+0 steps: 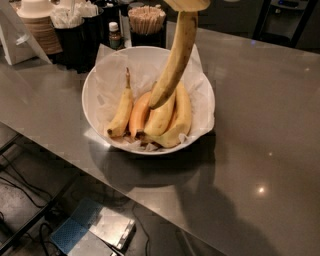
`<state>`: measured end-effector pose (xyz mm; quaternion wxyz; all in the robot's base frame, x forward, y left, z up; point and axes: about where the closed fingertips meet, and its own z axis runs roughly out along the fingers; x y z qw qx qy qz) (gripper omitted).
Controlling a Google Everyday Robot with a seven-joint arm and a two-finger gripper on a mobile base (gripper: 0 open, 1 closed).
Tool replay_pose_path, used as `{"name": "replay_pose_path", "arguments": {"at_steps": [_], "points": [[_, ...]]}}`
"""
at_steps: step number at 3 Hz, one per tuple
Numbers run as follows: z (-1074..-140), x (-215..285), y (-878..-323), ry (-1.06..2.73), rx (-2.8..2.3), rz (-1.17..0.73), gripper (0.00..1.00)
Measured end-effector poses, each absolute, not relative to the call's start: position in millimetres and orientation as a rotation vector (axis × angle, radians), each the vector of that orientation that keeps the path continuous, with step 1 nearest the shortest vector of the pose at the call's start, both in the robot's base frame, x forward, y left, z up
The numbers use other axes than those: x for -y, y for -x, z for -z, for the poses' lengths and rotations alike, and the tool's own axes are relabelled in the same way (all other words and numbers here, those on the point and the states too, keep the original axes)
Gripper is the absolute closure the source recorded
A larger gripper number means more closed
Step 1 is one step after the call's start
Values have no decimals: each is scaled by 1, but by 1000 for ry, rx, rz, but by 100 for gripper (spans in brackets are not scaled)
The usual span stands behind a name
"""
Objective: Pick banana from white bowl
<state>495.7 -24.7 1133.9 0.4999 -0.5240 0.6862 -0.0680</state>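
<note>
- The gripper (187, 4) sits at the 12 o'clock edge, clamped on the banana's upper end;
- the banana (176, 57) hangs tilted over the white bowl (91, 85), dark tip toward 7 o'clock;
- whether that tip touches the other bananas (181, 116) in the bowl cannot be told.

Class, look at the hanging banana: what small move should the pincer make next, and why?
Probably lift straight up a little. The pincer, at the top edge, grips the banana, whose lower tip hangs low over the other bananas inside the white bowl.
</note>
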Motion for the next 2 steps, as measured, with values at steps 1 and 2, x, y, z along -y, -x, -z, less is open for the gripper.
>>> {"name": "replay_pose_path", "arguments": {"at_steps": [1,2], "points": [[-1134,25,-496,1267,-1660,165,100],[-1134,25,-496,1267,-1660,165,100]]}}
